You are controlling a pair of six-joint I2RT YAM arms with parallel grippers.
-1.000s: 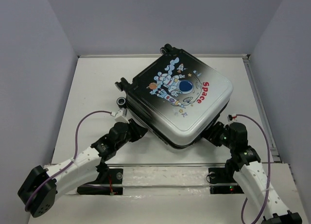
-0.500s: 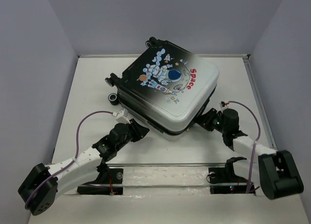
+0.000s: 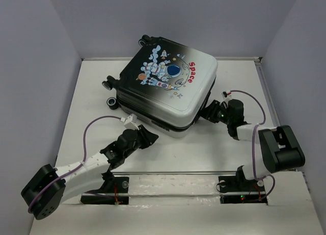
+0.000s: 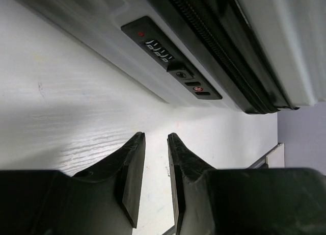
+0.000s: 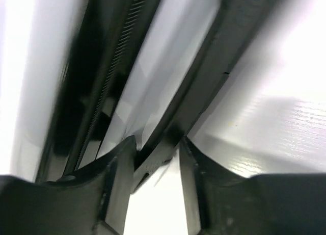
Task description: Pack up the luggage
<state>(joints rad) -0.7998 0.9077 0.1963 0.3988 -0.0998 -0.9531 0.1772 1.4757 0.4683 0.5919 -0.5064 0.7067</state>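
Note:
The luggage (image 3: 168, 87) lies closed and flat at the back middle of the table, astronaut print up, turned at an angle. My left gripper (image 3: 149, 138) sits low on the table just off its near edge, jaws a narrow gap apart and empty. In the left wrist view the gripper (image 4: 155, 138) faces the shell (image 4: 102, 36), with its combination lock (image 4: 160, 49) and zipper (image 4: 219, 46). My right gripper (image 3: 208, 112) is at the luggage's right side. In the right wrist view the gripper (image 5: 157, 143) is part open around a black strip (image 5: 214, 67) of the luggage.
The luggage's wheels (image 3: 110, 92) stick out on its left side. A raised rail (image 3: 270, 102) borders the table on the right. Grey walls close in the back and both sides. A metal bar (image 3: 178, 172) runs along the near edge between the arm bases.
The luggage has slid away from me and to the left. My right arm stretched forward with it, staying at its right side. My left gripper stayed near the front, and the luggage moved off it.

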